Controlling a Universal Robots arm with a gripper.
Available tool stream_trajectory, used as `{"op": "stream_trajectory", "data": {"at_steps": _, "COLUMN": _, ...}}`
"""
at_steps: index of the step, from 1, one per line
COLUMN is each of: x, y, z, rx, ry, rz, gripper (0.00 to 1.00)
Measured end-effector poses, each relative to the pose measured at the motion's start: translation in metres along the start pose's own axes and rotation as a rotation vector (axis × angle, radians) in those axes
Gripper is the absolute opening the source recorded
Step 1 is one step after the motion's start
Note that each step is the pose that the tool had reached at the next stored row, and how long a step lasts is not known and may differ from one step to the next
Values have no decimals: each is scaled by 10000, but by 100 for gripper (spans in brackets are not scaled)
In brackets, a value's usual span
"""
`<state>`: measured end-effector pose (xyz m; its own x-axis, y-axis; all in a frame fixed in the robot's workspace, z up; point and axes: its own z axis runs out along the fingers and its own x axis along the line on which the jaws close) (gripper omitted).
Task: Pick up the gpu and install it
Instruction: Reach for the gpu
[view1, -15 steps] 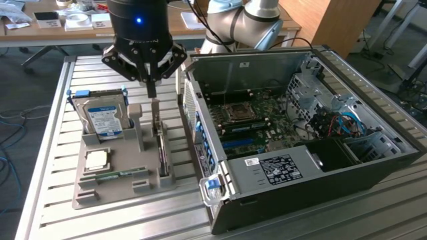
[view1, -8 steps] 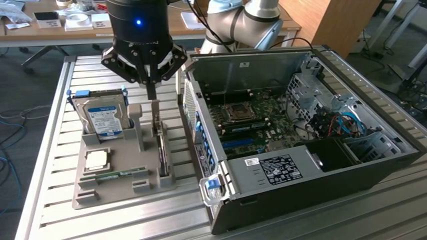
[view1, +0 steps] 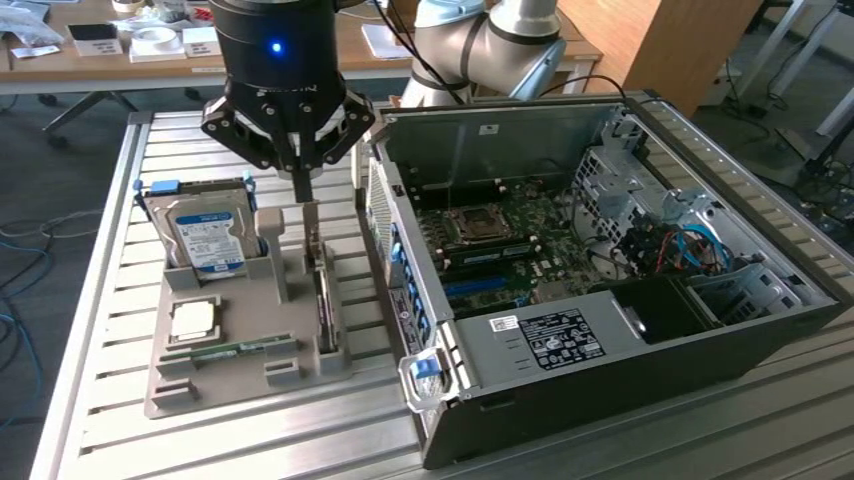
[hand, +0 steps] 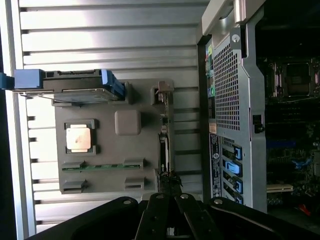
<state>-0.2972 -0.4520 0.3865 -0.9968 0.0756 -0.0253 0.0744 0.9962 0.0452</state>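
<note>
The gpu (view1: 322, 290) is a thin dark card standing on its edge in the grey parts holder (view1: 227, 375), its silver bracket at the far end. In the wrist view the gpu (hand: 165, 137) runs along the holder's edge nearest the computer case (hand: 235, 100). My gripper (view1: 303, 192) hangs right over the card's bracket end, fingers shut into a narrow tip with nothing visibly between them. Those fingers (hand: 159, 212) converge above the card in the wrist view. The open case (view1: 601, 260) lies on its side at the exterior view's right, motherboard (view1: 501, 245) exposed.
A hard drive (view1: 210, 240) with a blue-white label stands in the holder beside a CPU chip (view1: 194, 320) and a green memory stick (view1: 240, 349). The holder and case rest on a slatted metal table (view1: 107, 300). A wooden desk with small items is behind.
</note>
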Motion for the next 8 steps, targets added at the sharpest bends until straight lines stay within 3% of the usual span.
{"op": "stream_trajectory", "data": {"at_steps": 8, "x": -1, "y": -26, "z": -1, "rx": 0, "ry": 1, "rz": -2, "gripper": 11}}
